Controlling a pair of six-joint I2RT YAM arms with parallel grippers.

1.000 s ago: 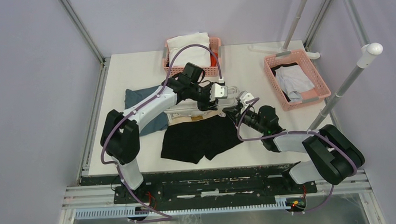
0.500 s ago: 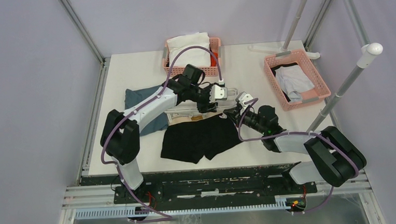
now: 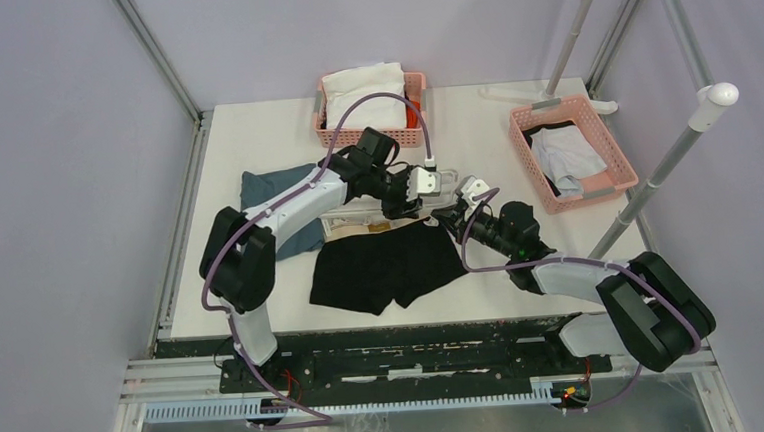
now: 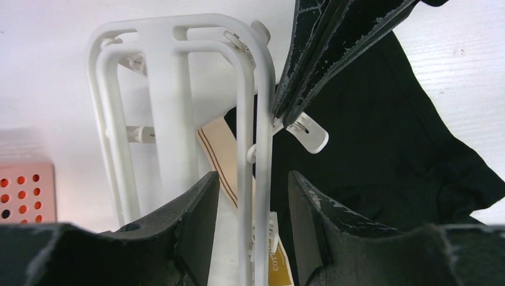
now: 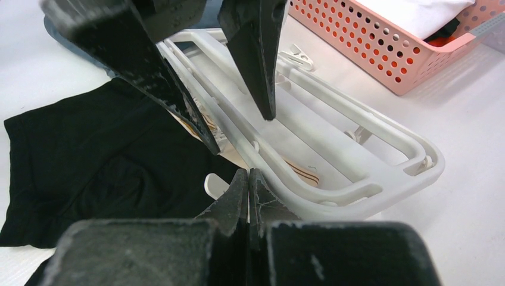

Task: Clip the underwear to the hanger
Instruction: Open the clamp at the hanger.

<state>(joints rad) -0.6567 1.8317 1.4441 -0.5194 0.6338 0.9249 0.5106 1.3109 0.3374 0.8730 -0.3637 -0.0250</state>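
The hanger [image 4: 178,89] is straddled, apparently for steadying, by half-open left fingers [image 4: 196,226]; its clip [image 4: 309,134] is pressed by closed right fingers [image 4: 315,47].

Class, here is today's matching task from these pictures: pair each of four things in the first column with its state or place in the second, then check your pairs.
Column one:
1 underwear
2 hanger
3 left gripper
4 right gripper

Column two:
A shut, tips at a white clip
B black, spread on the table
C open, astride a hanger rail
D white, lying over the tan waistband

Pairs: 1-B; 2-D; 3-C; 4-A
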